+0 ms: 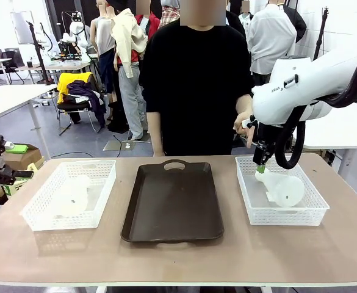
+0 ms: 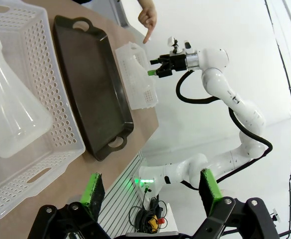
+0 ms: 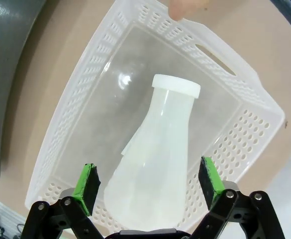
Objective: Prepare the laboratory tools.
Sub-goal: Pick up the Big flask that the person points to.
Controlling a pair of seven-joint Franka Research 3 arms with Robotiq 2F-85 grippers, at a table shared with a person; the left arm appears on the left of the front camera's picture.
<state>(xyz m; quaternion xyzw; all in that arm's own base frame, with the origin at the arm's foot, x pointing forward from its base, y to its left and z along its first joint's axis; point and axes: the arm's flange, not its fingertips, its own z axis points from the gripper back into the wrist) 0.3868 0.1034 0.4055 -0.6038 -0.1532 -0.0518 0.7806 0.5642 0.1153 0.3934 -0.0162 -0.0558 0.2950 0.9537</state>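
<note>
Two translucent whitish conical flasks lie on their sides, one in each white mesh basket. The left flask (image 1: 71,196) (image 2: 13,117) rests in the left basket (image 1: 41,207). My left gripper (image 1: 19,176) (image 2: 151,191) is open, off the table's left edge and well apart from that flask. The right flask (image 1: 283,188) (image 3: 157,154) lies in the right basket (image 1: 312,210) (image 3: 85,89), neck toward the person. My right gripper (image 1: 260,166) (image 3: 149,181) hangs open just above it, green pads either side of its body, touching nothing.
A dark brown tray (image 1: 172,201) (image 2: 93,84) lies between the baskets, bare. The person stands at the far edge; one hand (image 1: 245,125) (image 2: 147,22) points a finger (image 3: 185,7) down at the right basket's far rim. Bare table runs along the near edge.
</note>
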